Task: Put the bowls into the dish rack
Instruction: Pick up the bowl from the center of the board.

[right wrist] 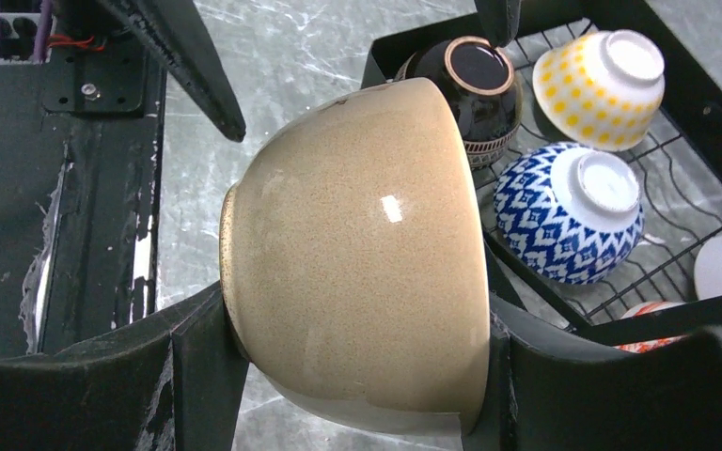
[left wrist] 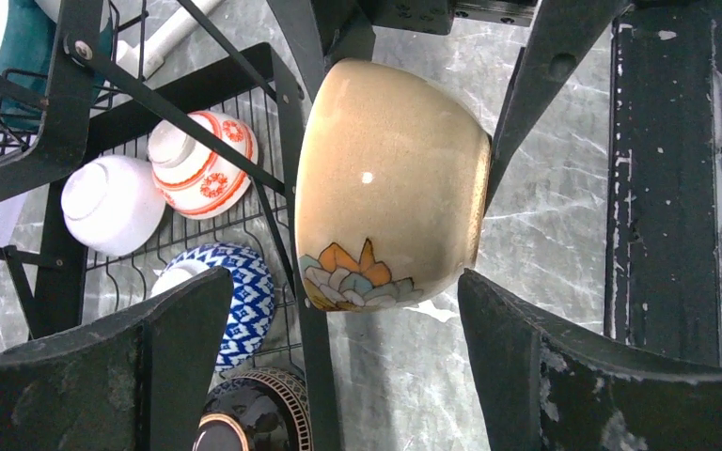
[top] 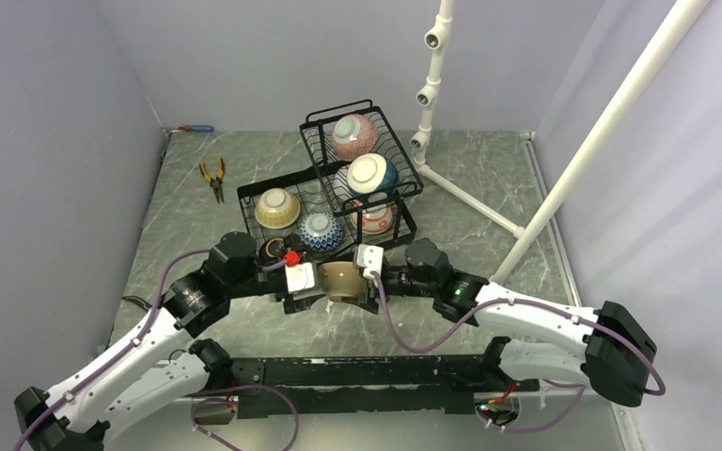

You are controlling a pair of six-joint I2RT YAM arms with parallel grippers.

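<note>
Top: tan bowl (top: 343, 279) held on its side at 6 o'clock of dish rack (top: 310, 193). 7 more bowls racked, 8 total. Dark bowl (top: 272, 250) is half hidden by left arm (top: 183, 305).
Left wrist: left gripper (left wrist: 343, 291) fingers spread, touching the bowl or not, prob. not.
Right wrist: right gripper (right wrist: 353, 324) clamps tan bowl foot-to-rim. Bowl's btm edge is in view.

Orange pliers (top: 213, 177), white pipe stand (top: 430, 85), marbled table (top: 489, 246)

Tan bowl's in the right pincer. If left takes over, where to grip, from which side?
Likely foot-to-rim, on the free half. The tan bowl lies on its side in the air; the right pincer clamps foot and rim from one side. The open left pincer faces the opposite side, straddling the same axis, so come straight in from there.
</note>
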